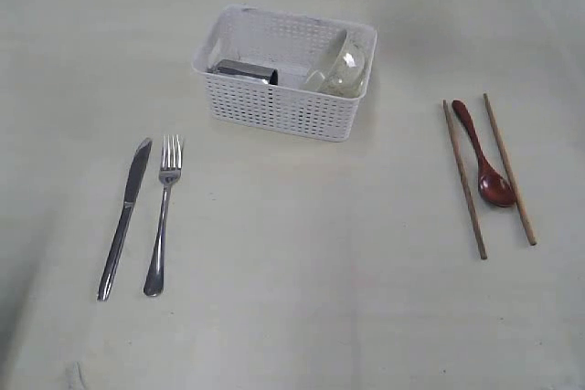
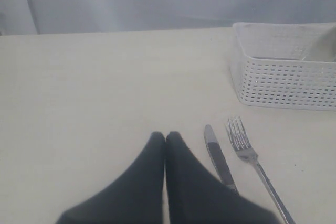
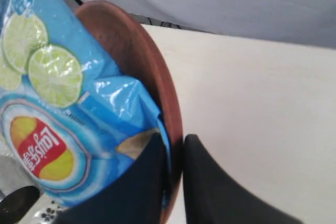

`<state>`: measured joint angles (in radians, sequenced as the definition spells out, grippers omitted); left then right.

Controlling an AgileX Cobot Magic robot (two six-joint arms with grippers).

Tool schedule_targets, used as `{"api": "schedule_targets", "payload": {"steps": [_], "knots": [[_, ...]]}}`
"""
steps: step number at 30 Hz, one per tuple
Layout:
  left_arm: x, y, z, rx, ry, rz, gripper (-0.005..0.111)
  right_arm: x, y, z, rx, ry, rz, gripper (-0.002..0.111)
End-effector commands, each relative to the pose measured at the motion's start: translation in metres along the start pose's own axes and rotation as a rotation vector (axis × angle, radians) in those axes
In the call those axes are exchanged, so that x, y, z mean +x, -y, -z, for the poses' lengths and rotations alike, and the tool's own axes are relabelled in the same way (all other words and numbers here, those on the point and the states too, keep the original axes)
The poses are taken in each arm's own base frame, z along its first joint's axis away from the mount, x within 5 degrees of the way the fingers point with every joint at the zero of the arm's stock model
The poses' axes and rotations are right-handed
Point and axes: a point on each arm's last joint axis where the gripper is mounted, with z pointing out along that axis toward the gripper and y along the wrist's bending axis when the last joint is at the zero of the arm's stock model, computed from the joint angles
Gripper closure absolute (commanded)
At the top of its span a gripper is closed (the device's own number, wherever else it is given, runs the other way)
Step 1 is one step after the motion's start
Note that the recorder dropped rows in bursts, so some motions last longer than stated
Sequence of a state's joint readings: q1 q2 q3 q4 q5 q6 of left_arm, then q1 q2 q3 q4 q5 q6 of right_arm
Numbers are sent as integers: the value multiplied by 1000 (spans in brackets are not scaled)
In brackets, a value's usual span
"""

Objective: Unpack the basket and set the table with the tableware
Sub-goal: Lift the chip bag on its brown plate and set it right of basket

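Right hand [image 3: 175, 141] is pinching the rim of the small round brown plate [image 3: 149, 66], jaws nearly closed on it. The blue lime-print chip bag [image 3: 58, 103] is lying against the plate's face, with one finger [image 3: 149, 182] overlapping its corner. Plate and bag are showing at the top edge of the exterior view, beyond the white perforated plastic basket [image 1: 274, 114]. The basket is sitting mid-way across the pale cream counter [image 1: 302, 271], holding a steel cup [image 1: 242, 71] at its left end and a white bowl [image 1: 343, 70] tipped over at its right end. The steel knife [image 1: 125, 216] and steel fork [image 1: 163, 216] are lying side by side to the left, apart. The reddish-brown wooden spoon [image 1: 484, 157] is lying between two wooden chopsticks [image 1: 464, 180] on the right. Left hand [image 2: 165, 139] is held well above the counter, short of the knife, jaws fully closed, gripping nothing.
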<state>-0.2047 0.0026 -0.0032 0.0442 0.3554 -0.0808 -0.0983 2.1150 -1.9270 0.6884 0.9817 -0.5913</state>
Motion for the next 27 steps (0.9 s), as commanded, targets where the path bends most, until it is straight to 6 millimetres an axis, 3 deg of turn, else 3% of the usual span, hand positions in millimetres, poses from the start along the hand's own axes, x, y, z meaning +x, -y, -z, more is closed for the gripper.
{"api": "schedule_targets", "payload": {"steps": [1,7,11,17,27], "knots": [[0,0,0,3,10,-5,107,22,52,-12,8,-48,-251,109],[0,0,0,3,10,-5,107,63,103,-49,-26,-150,-492,109],[0,0,0,3,10,-5,107,87,123,-70,-32,-214,-595,109],[0,0,0,3,10,-5,107,101,133,-83,-32,-237,-645,109],[0,0,0,3,10,-5,107,108,139,-82,50,-284,-630,106]]}}
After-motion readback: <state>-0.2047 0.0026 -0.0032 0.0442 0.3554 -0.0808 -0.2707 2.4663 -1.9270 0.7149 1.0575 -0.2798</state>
